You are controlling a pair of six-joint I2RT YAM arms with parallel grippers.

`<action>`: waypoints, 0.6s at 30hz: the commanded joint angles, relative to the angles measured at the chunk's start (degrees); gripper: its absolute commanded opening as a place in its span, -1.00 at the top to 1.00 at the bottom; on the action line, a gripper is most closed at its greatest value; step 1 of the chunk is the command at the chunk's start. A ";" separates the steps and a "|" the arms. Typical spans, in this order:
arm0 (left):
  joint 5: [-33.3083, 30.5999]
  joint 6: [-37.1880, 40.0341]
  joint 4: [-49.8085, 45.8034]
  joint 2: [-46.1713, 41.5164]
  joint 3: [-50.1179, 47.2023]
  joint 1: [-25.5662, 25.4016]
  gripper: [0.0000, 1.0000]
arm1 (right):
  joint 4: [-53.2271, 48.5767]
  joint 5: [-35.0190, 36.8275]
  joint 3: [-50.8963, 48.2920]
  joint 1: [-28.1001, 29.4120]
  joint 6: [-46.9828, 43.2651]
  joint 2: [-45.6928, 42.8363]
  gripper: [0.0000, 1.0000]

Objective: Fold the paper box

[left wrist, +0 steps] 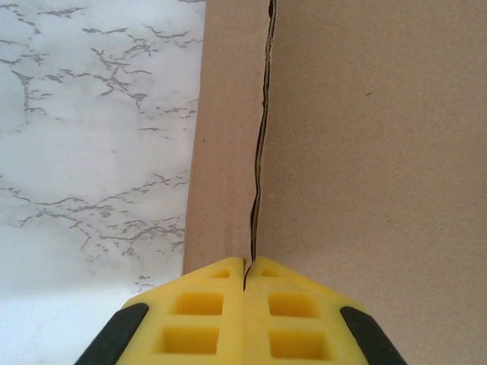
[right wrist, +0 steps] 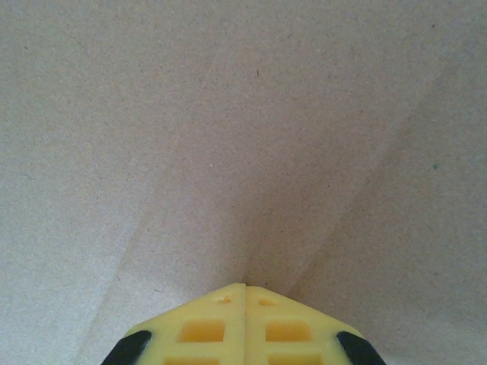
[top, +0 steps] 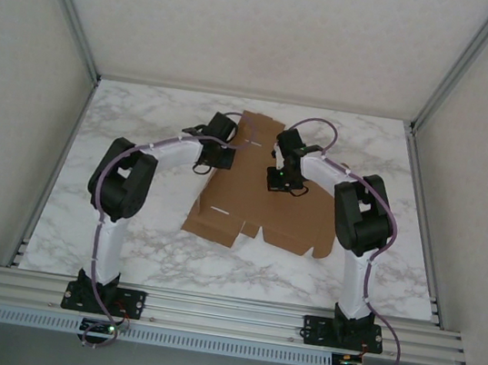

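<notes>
The paper box is a brown cardboard sheet with flaps, lying mostly flat on the middle of the marble table. At the sheet's far left edge, my left gripper is shut on a thin cardboard flap. In the left wrist view that flap's edge runs as a dark line up from between the closed yellow fingertips of the left gripper. My right gripper is over the sheet's middle. Its jaws are shut with nothing between them, tips down against the creased cardboard.
Bare marble lies left of the held flap. Grey side walls and aluminium frame rails enclose the table. Both arms arch inward over the sheet from their bases at the near edge.
</notes>
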 commanded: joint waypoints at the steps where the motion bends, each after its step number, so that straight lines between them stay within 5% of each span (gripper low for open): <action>1: 1.41 -1.26 -3.48 1.63 0.64 -1.96 1.00 | -1.43 0.07 -2.79 1.37 1.61 1.96 1.00; 18: 0.30 0.84 -6.77 -2.29 1.17 1.08 1.00 | 15.80 -21.39 -17.26 -6.93 19.55 -14.41 1.00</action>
